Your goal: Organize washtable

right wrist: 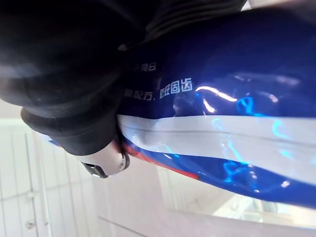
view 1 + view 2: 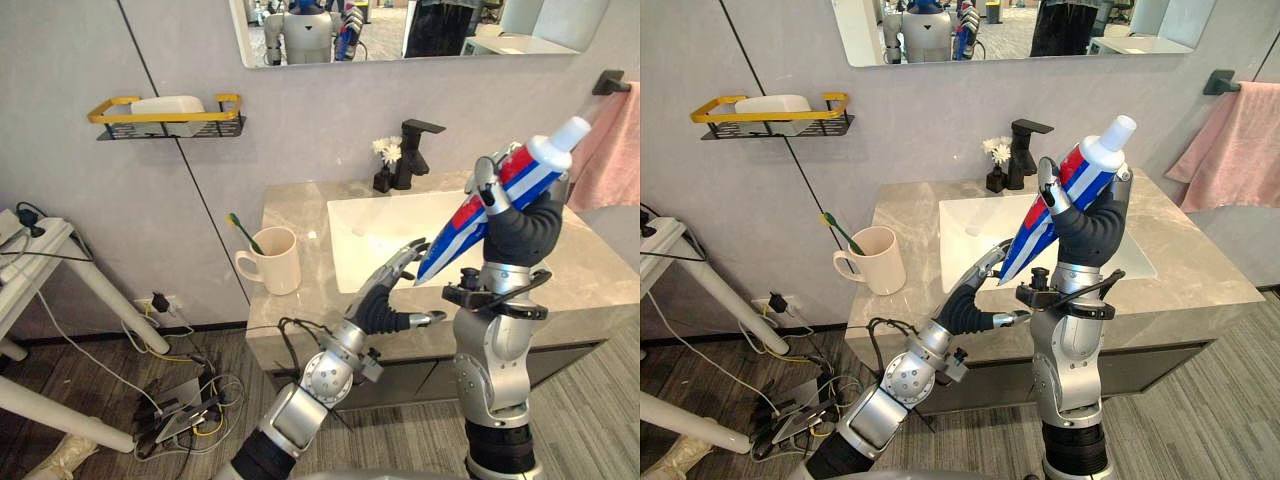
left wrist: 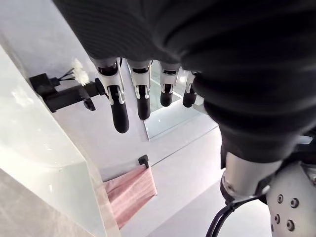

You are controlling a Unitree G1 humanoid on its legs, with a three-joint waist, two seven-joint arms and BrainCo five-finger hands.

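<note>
A big toothpaste tube (image 2: 497, 197), blue, red and white with a white cap, is held aslant above the sink (image 2: 365, 245), cap end up. My right hand (image 2: 525, 230) is shut round its middle, and the right wrist view shows the tube (image 1: 222, 128) pressed against that hand (image 1: 74, 74). My left hand (image 2: 380, 305) is open over the sink's front edge, its straight fingers (image 3: 118, 108) close by the tube's flat lower end. A cream mug (image 2: 272, 262) with a green toothbrush (image 2: 245, 233) in it stands on the left of the marble counter (image 2: 290, 200).
A black faucet (image 2: 412, 150) and a small vase of white flowers (image 2: 386, 158) stand behind the sink. A yellow wall shelf (image 2: 165, 115) holds a white object. A pink towel (image 2: 612, 150) hangs on the right. A white stand (image 2: 40, 250) and cables are at the left.
</note>
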